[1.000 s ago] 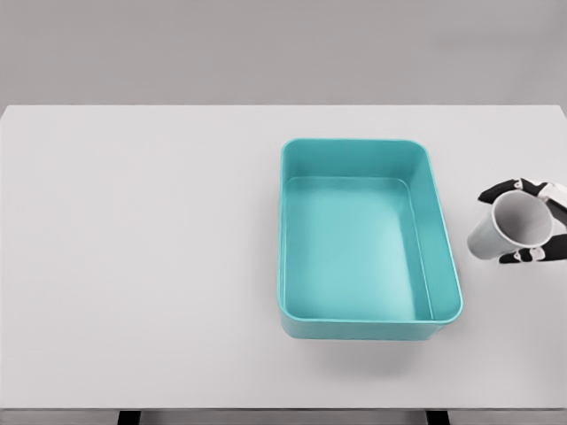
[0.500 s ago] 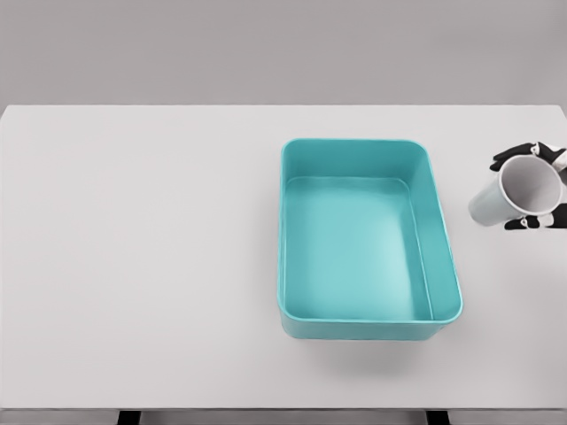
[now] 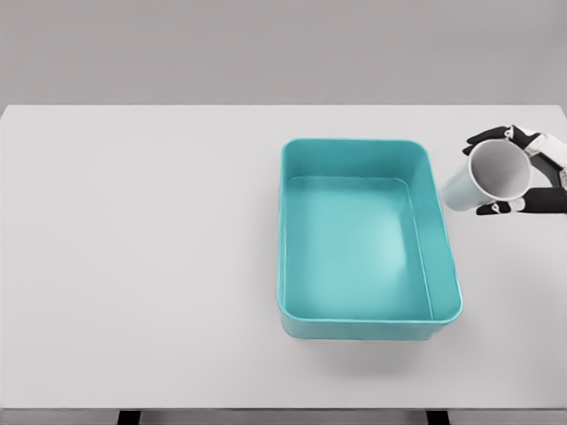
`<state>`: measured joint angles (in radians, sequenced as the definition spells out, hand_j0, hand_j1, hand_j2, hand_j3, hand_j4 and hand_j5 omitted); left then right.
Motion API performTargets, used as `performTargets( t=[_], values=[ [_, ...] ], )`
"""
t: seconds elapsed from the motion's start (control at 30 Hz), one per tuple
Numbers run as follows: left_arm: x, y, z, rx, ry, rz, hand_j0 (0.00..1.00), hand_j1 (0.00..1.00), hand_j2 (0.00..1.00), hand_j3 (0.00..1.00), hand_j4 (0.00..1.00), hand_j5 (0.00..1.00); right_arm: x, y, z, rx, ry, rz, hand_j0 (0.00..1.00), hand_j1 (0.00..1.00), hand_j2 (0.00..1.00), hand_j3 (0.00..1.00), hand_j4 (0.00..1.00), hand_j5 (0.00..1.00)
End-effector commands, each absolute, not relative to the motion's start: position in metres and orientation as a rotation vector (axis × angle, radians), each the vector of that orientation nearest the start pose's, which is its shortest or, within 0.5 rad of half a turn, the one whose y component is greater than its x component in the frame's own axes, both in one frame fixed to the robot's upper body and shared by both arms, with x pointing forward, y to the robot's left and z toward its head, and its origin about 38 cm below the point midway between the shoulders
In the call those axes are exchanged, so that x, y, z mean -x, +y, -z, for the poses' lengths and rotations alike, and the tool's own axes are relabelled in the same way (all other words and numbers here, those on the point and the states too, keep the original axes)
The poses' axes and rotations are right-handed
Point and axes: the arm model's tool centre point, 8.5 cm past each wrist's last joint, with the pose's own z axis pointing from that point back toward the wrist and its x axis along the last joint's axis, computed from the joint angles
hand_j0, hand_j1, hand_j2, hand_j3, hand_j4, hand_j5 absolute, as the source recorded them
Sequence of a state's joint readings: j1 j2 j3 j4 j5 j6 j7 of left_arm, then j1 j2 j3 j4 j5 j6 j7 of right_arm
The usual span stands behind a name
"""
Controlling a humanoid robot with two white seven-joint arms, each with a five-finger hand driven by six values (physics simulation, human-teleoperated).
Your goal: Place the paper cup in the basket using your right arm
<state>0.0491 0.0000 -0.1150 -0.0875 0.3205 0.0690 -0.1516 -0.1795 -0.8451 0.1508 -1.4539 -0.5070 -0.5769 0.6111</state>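
Fingers (image 3: 489, 138) around paper cup (image 3: 483, 177) beside basket (image 3: 445, 232)

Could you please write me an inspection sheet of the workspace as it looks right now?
Surface: white table, flat, no marks seen.
Job's things: teal basket, open top, nothing inside; paper cup, tilted, mouth toward the camera, just right of the basket's far right corner, not yet in the basket.
Clutter: nothing seen.
Robot hands: right robot hand grasps the paper cup at the picture's right edge; left not in view.
Cables: nothing seen.
Surroundings: plain grey wall behind the table.
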Motion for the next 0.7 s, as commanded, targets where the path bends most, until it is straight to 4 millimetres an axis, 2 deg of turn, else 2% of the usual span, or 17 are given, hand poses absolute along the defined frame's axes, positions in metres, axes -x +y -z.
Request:
performTargets(
  t=[0.0,0.17,0.37,0.67],
  values=[
    [0.006,0.254,0.264,0.085,0.007,-0.208,1.00,1.00,1.00,1.00,1.00,1.00,-0.373,-0.396,-0.219,-0.131,-1.865,-1.078,0.66,0.66,0.66,0.66,0.66,0.66],
    [0.006,0.254,0.264,0.085,0.007,-0.208,1.00,1.00,1.00,1.00,1.00,1.00,-0.372,-0.382,-0.228,-0.152,-1.898,-1.113,0.66,0.66,0.66,0.66,0.66,0.66],
    [0.006,0.254,0.264,0.085,0.007,-0.208,1.00,1.00,1.00,1.00,1.00,1.00,-0.369,-0.337,-0.223,-0.209,-1.899,-1.256,0.66,0.66,0.66,0.66,0.66,0.66],
    [0.006,0.254,0.264,0.085,0.007,-0.208,1.00,1.00,1.00,1.00,1.00,1.00,-0.373,-0.316,-0.217,-0.161,-1.884,-1.363,0.65,0.65,0.65,0.65,0.65,0.65]
  ],
)
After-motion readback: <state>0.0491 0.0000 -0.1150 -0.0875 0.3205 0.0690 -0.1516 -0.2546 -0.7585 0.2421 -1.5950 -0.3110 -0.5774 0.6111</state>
